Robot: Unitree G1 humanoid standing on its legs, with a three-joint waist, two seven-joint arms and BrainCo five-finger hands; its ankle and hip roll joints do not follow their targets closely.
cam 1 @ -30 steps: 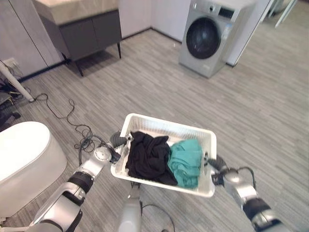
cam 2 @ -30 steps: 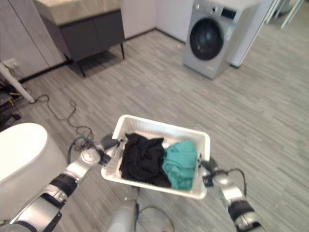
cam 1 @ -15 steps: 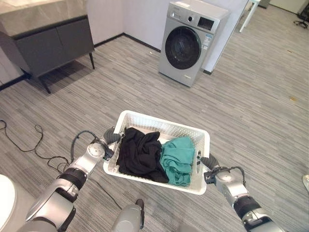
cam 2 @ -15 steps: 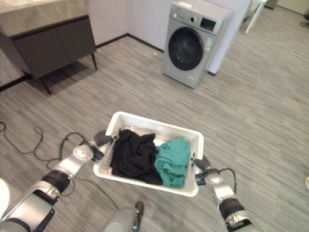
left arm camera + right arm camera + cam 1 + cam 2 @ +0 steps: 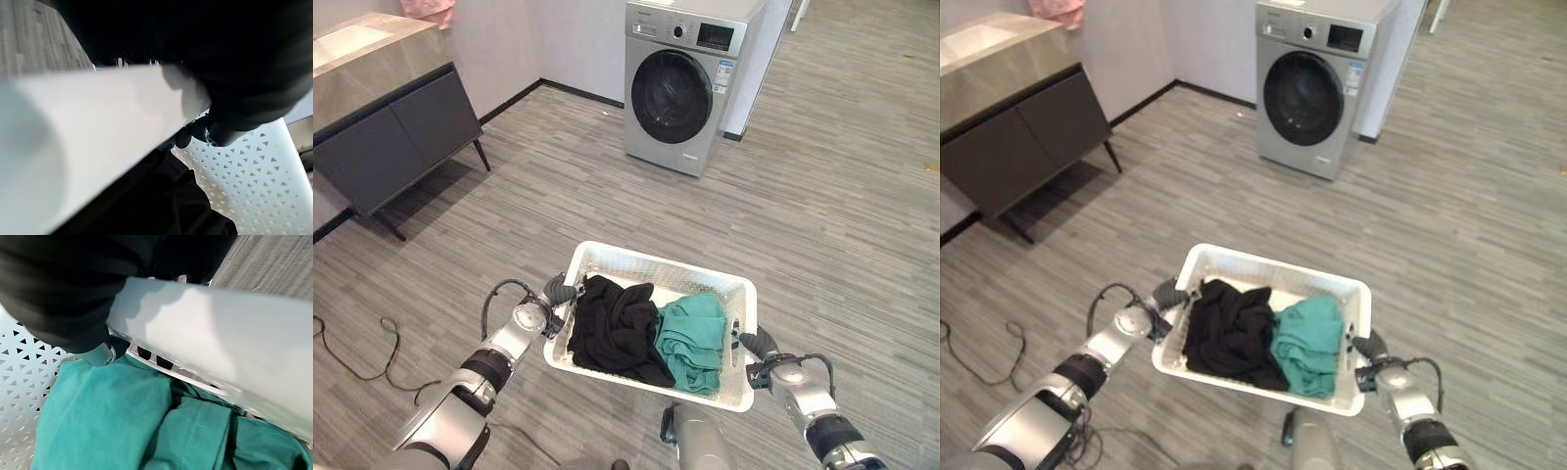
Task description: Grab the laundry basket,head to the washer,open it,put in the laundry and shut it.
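We carry the basket, black and green clothes inside, our left hand and right hand each curled round a side rim, toward the shut washer well ahead; an uneven grip could tip the load out.

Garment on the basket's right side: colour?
Teal green; clearest in the right wrist view.

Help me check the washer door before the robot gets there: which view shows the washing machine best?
The left eye view: the washing machine stands whole ahead, its round door shut. The right eye view shows it equally, slightly shifted. The wrist views show the white laundry basket rim and clothes instead.
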